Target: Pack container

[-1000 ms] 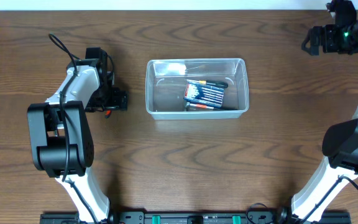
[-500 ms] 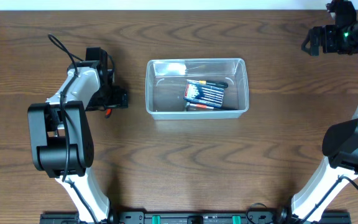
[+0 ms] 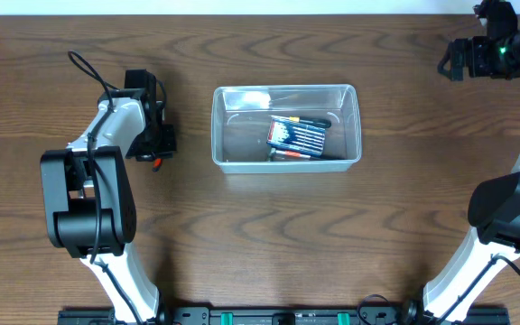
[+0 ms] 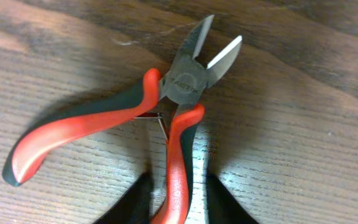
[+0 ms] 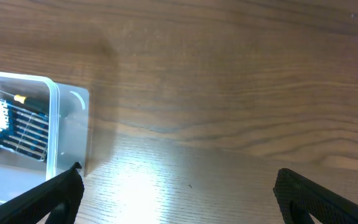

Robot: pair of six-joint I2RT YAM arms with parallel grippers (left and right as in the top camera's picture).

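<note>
Red-and-black handled cutting pliers (image 4: pixel 185 84) lie flat on the wooden table, jaws slightly apart and pointing away from me. My left gripper (image 4: pixel 179 190) has closed in on the nearer red handle, one black finger (image 4: pixel 138 199) on each side. From overhead the left gripper (image 3: pixel 162 143) sits left of the clear container (image 3: pixel 285 88), with a bit of red handle (image 3: pixel 156 163) showing. The container holds a blue pack of small screwdrivers (image 3: pixel 296 135). My right gripper (image 3: pixel 450 61) hovers open at the far right back corner, the container's end (image 5: pixel 55 124) showing to its left.
The left arm's base (image 3: pixel 181 317) stands near the front left, the right arm's base (image 3: pixel 504 212) near the front right. Bare wood lies between the container and both arms.
My left gripper's fingers have drawn together from wide open to narrow around the pliers' handle. The right arm and the container have not moved.
</note>
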